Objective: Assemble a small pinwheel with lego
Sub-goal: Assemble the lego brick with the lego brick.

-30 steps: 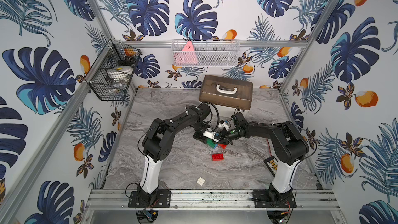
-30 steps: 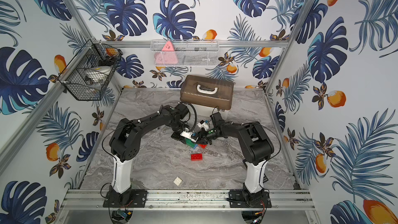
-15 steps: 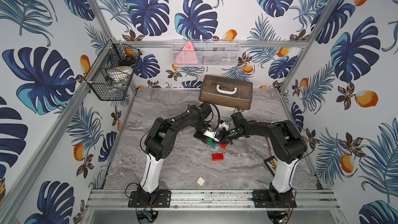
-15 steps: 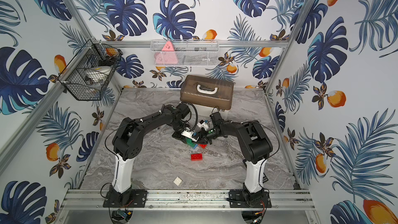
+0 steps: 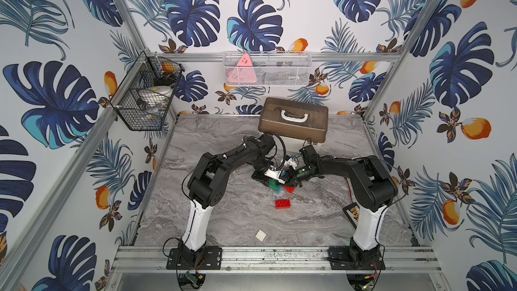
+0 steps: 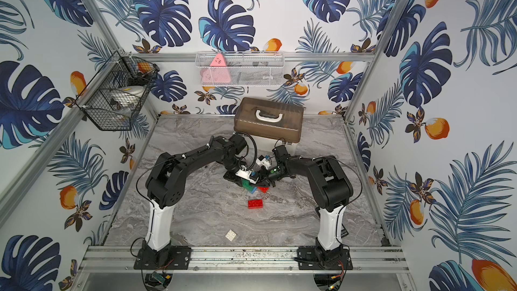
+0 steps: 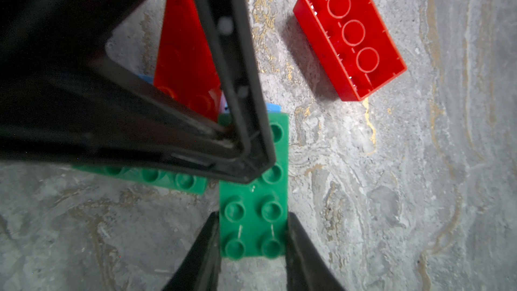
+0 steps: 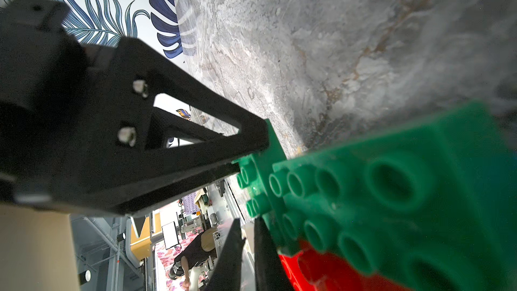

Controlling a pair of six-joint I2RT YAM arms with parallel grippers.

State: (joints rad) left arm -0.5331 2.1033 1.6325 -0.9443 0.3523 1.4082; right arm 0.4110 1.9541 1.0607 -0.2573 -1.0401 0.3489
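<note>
Leafy wallpaper (image 5: 195, 20) all round, blue fronds and orange fruit on white. Down below, a grey marbled surface (image 5: 223, 219), evenly lit, with a silver rail (image 5: 279, 258) along its front edge. Black wire basket (image 5: 145, 102) on the left wall, white mesh basket (image 5: 279, 75) on the back wall (pink triangle (image 5: 244, 61) inside), brown box (image 5: 279, 128) at the surface's back edge.

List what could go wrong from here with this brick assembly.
1. The shut right gripper appears to press on the green brick that the left gripper clamps at one end. A hard push might tilt it out of that grip.
2. The loose red brick lies hollow side up, so it likely needs flipping before it can join.
3. The white brick sits apart near the front rail, far from both grippers.
</note>
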